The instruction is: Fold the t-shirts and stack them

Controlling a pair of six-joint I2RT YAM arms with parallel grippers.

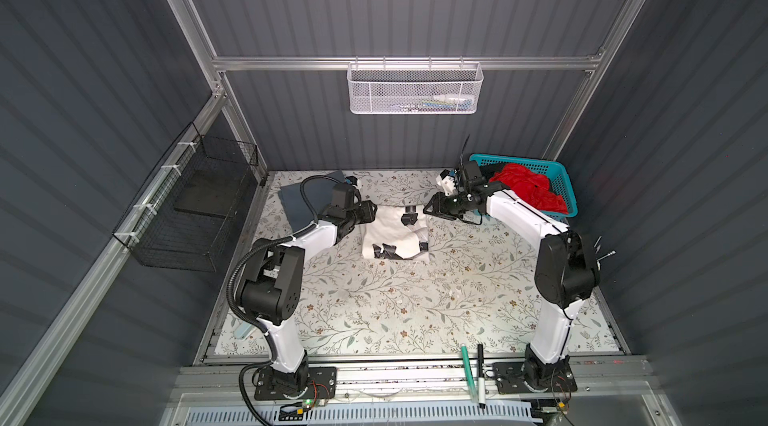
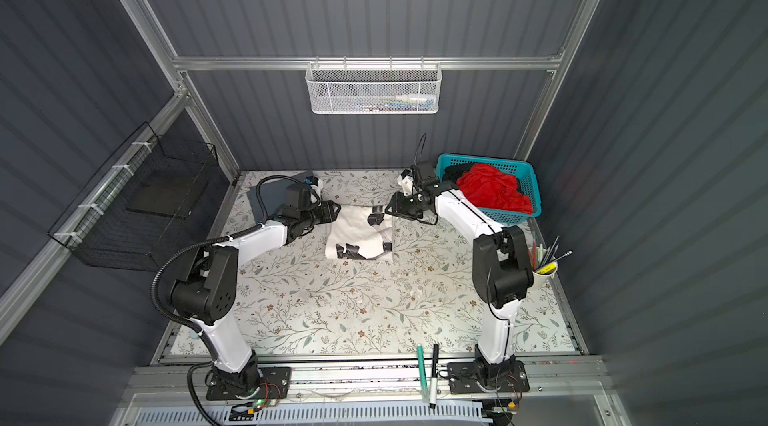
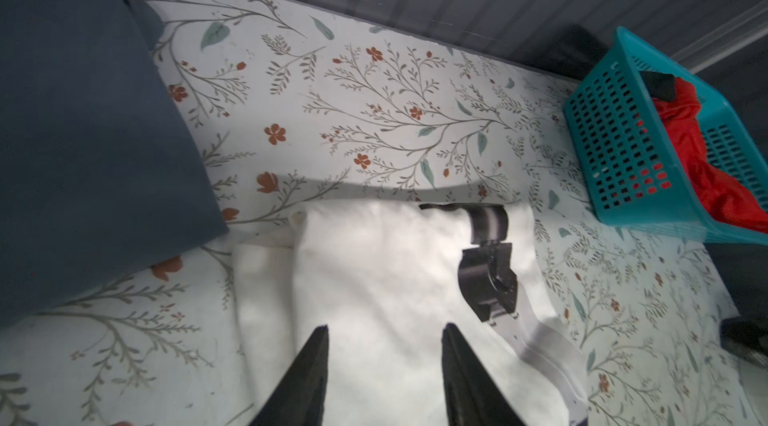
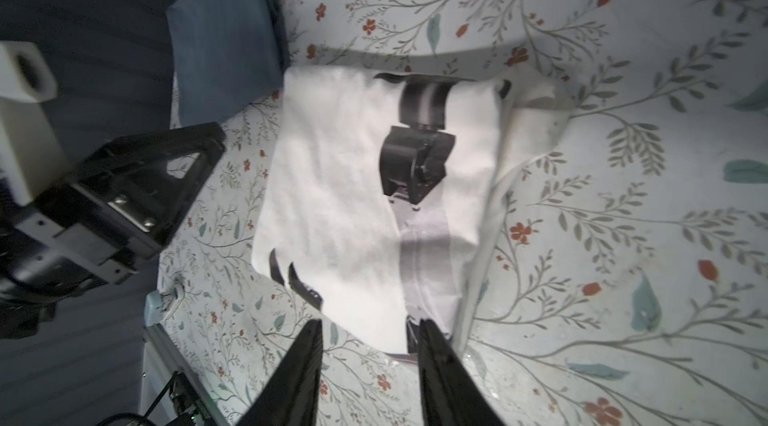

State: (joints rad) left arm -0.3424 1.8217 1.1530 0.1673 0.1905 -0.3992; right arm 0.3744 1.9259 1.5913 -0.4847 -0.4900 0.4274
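A folded off-white t-shirt [image 1: 395,233] [image 2: 361,233] with black print lies at the back middle of the floral table. My left gripper [image 3: 385,326] hovers open over its left edge [image 3: 374,278], with nothing between the fingers. My right gripper [image 4: 371,321] is open just above the right edge of the shirt [image 4: 340,195], also holding nothing. In both top views the two grippers [image 1: 374,212] [image 1: 427,208] face each other across the shirt. A folded slate-grey t-shirt [image 1: 299,204] [image 3: 83,133] lies at the back left. A red t-shirt [image 1: 528,187] [image 3: 706,170] and a black one [image 2: 455,172] sit crumpled in the basket.
The teal basket [image 1: 561,183] stands at the back right corner. A black wire basket [image 1: 187,212] hangs on the left wall and a white mesh basket [image 1: 415,87] on the back rail. Two markers [image 1: 467,370] lie at the front edge. A cup of tools [image 2: 544,266] stands at the right.
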